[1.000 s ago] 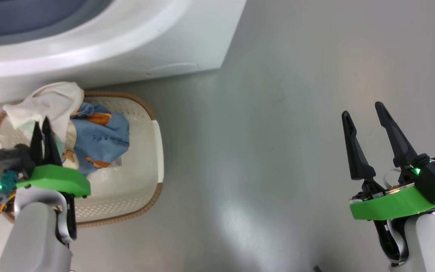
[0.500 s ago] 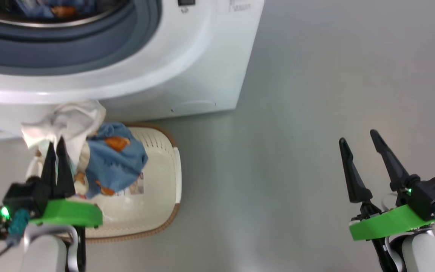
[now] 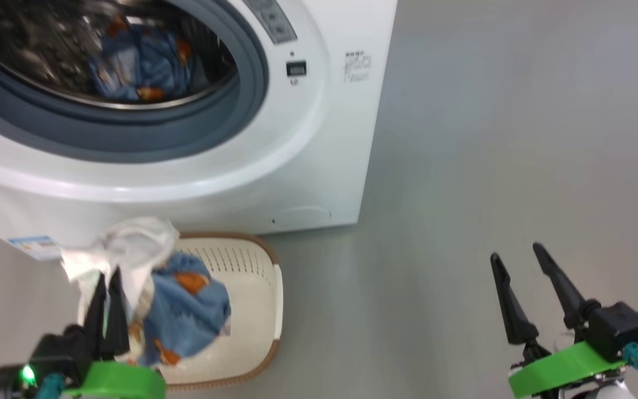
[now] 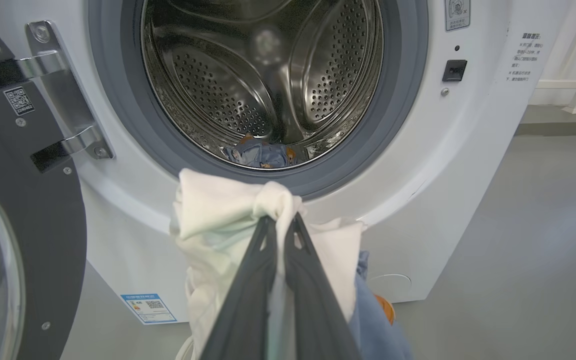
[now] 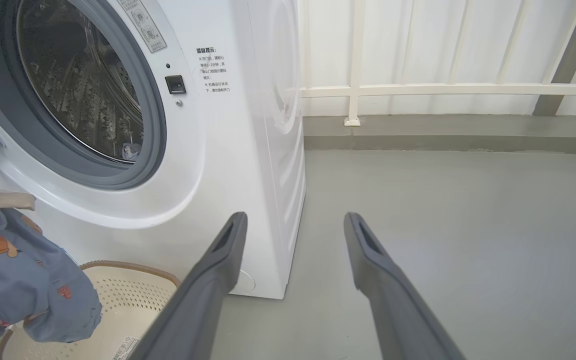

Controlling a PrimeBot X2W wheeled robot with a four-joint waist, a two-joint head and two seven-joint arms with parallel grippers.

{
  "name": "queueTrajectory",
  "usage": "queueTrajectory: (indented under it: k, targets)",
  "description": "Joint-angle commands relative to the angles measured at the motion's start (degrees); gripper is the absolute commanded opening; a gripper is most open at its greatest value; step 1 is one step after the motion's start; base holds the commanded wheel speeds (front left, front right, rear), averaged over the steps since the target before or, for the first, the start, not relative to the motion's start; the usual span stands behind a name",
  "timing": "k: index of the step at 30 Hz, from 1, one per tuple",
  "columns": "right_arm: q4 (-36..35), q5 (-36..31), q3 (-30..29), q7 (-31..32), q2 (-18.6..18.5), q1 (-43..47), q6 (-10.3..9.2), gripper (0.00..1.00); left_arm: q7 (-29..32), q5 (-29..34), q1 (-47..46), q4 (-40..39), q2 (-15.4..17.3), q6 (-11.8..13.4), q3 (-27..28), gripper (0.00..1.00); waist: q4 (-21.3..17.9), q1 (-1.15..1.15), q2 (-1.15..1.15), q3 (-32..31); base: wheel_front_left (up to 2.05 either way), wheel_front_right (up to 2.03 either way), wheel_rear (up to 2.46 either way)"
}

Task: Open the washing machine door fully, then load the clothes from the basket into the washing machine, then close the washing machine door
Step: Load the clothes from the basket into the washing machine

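One bunch of white and blue printed clothes (image 4: 218, 210), clamped by the left gripper (image 4: 282, 220), hangs near, just below the steel drum (image 4: 268, 75) of the white washing machine (image 4: 468, 165); right gripper (image 3: 514, 251) gapes empty, far right.

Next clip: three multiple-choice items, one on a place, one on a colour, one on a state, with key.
1. Where does the cream-white perforated plastic basket stand?
A. Inside the drum
B. On the grey floor before the white front-loading washing machine
C. On top of the machine

2. What colour is the crumpled cloth pinched by the left gripper?
A. Red
B. Black
C. White

3. How is the right gripper?
A. Open, empty
B. Shut on the basket handle
C. Shut on the door

1 B: the head view shows it on the floor below the machine's opening. 2 C: the cloth between its fingers is white. 3 A: its fingers stand apart, nothing between.
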Motion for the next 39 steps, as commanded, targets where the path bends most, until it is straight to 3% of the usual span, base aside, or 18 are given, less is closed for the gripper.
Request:
queueTrajectory:
  k: [1, 22, 39]
  targets:
    - [-1.1, -0.6, 1.4, -0.5, 0.0, 0.6, 0.50, 1.00, 0.2, 0.0, 0.2, -1.9, 1.4, 0.0, 1.7, 0.00, 0.6, 0.01, 0.00, -3.6, 0.00, 0.00, 0.00]
    - [-2.9, -1.3, 1.7, 2.3, 2.0, 7.0, 0.50, 1.00, 3.0, -2.1, 8.9, -5.4, 1.8, 0.4, 0.5, 0.00, 0.4, 0.01, 0.00, -12.3, 0.00, 0.00, 0.00]
    - [-3.0, -1.4, 1.7, 2.2, 2.9, 7.5, 0.50, 1.00, 3.6, -3.0, 9.9, -6.8, 2.4, 0.9, 0.2, 0.00, 0.3, 0.01, 0.00, -12.7, 0.00, 0.00, 0.00]
